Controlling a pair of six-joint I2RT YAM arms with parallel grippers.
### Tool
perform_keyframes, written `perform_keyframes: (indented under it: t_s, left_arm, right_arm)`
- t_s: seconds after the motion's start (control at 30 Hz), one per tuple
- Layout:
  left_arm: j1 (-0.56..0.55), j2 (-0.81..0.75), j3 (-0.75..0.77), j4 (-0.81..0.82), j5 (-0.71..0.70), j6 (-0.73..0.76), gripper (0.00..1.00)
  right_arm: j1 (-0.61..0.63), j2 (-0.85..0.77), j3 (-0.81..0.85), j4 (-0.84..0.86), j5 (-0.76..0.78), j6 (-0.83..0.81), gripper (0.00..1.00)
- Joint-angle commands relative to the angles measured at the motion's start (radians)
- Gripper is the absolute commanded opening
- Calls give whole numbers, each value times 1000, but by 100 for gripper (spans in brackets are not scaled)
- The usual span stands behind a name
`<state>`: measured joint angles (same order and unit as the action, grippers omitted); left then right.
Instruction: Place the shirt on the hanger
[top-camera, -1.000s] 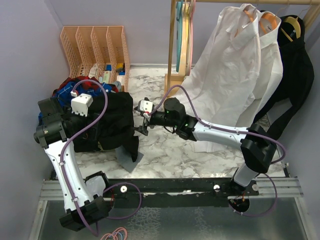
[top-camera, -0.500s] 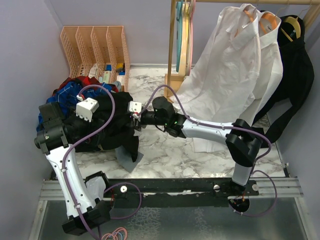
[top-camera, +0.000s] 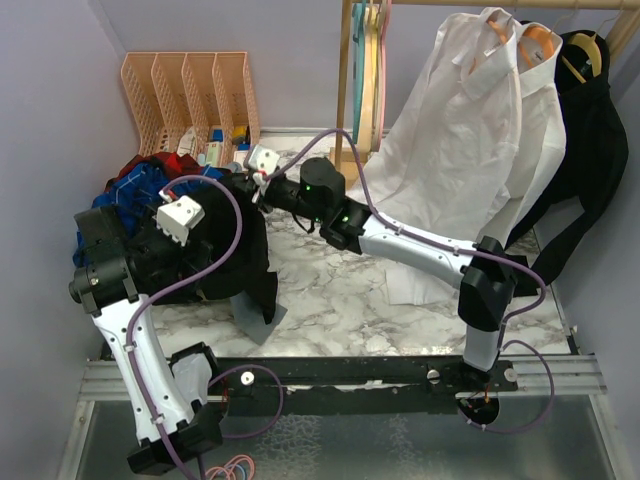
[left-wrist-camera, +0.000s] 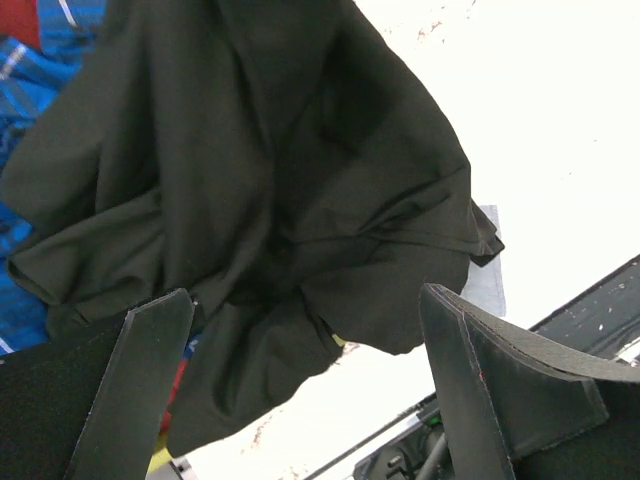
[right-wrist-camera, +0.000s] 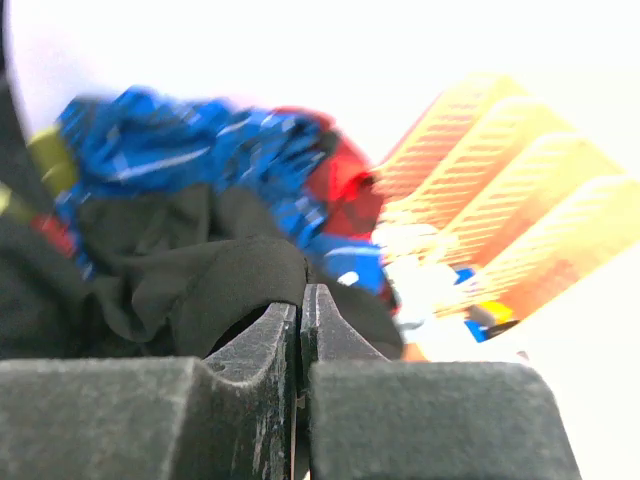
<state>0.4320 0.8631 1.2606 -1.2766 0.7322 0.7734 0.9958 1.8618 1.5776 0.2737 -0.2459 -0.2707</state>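
On the marble desk (top-camera: 330, 290), left half, before the peach slotted organiser (top-camera: 190, 90):

Item 1, shirt (top-camera: 225, 250): black, soft, lying in a crumpled heap on the desk. Its left side rests against a blue plaid garment (top-camera: 130, 190) with red cloth showing beside it. A grey flat piece (top-camera: 258, 320) pokes out from under its lower edge.

Item 2, hanger (top-camera: 384, 70): thin, pink, hanging at the wooden rack (top-camera: 350, 90) at the back beside cream and teal hangers. It is well apart from the shirt and carries nothing.

Item 3, left arm (top-camera: 125, 320): bent over the heap. The left jaws are spread wide, 1 finger on either side of the wrist view, above the black folds (left-wrist-camera: 280, 180) and gripping nothing.

Item 4, right arm (top-camera: 420, 250): stretched across the desk to the heap's upper edge. The right jaws are pressed together, and a fold of black cloth (right-wrist-camera: 230, 275) lies right at their tips. Some of the cloth is nipped between them.

Item 5, white dress shirt (top-camera: 470, 130): hung on an orange hanger (top-camera: 540, 40) at the right, with a dark garment (top-camera: 590, 140) behind it.
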Motion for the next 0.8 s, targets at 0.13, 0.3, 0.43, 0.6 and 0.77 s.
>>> perform_keyframes:
  t_s: [0.13,0.3,0.43,0.6,0.77]
  left_arm:
    - [1,43,-10,105,37,61,99]
    - [1,74,-74,293,-48,-94,99]
    - [0,71,-132,484,-175,-211,99]
    - [0,85,-137,475,-83,-187,99]
    - [-19,143,-152,479,-45,-195,99]
  right_arm:
    - [-10,78,210,-30,300,118,1]
    - [-13,88,220,-37,283,150,1]
    - [-13,81,201,-40,266,161,1]
    - [-14,75,190,-42,278,160,1]
    - [-15,63,186,-45,266,166,1]
